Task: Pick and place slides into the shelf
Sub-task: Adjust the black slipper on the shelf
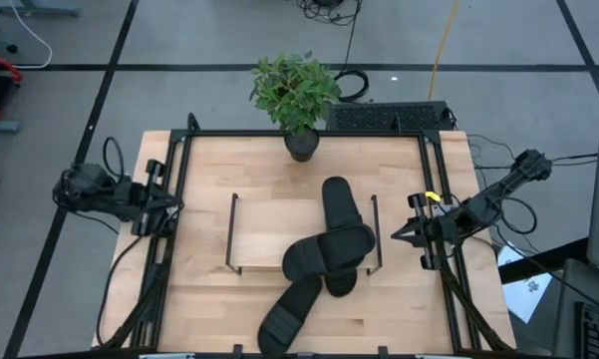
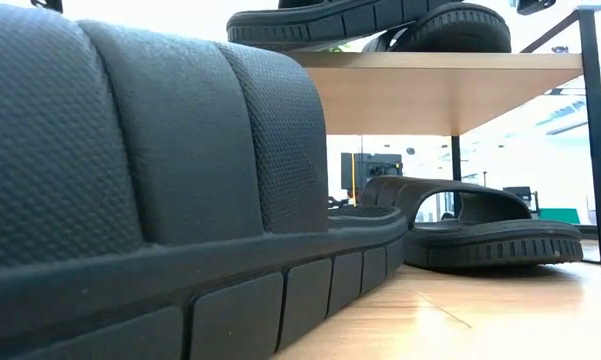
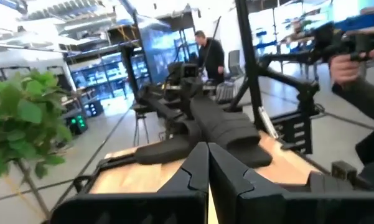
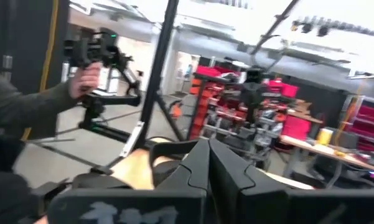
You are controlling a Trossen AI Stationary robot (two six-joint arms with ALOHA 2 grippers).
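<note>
**A:** Where are the matte black slip-on slides with the ribbed strap bands?

**B:** All four cluster at the right end of the low shelf (image 1: 269, 221), the light wood board with thin black wire end frames, in the middle of the pale wooden surface (image 1: 199, 289). One slide (image 1: 340, 204) lies on the board pointing toward the far side. A second slide (image 1: 329, 251) lies crosswise over the board's near edge, overlapping the first. A third (image 1: 342, 283) peeks out just beneath that one, and a fourth (image 1: 290, 314) lies on the surface nearer the front edge, angled away from the shelf.

**A:** What does the low view add?

**B:** The near slide (image 2: 160, 190) fills most of it, right in front of the lens. Behind it another slide (image 2: 480, 230) rests on the surface under the shelf board (image 2: 440, 90), and two more soles (image 2: 360, 20) sit on top of the board.

**A:** And the arms?

**B:** Both are well apart from the slides. The left hand (image 1: 169, 212) sits at the left frame rail, fingers (image 3: 193, 171) pressed together on nothing. The right hand (image 1: 399, 235) is at the right rail, just beside the shelf's right wire frame, fingers (image 4: 196, 165) likewise together and empty.

**A:** Anything else around?

**B:** A green potted plant (image 1: 295, 95) in a dark pot stands at the far edge. A person's hand (image 4: 86, 76) grips a device (image 4: 102, 50) beyond the surface, and another person (image 3: 210, 53) stands farther back in the room.
</note>
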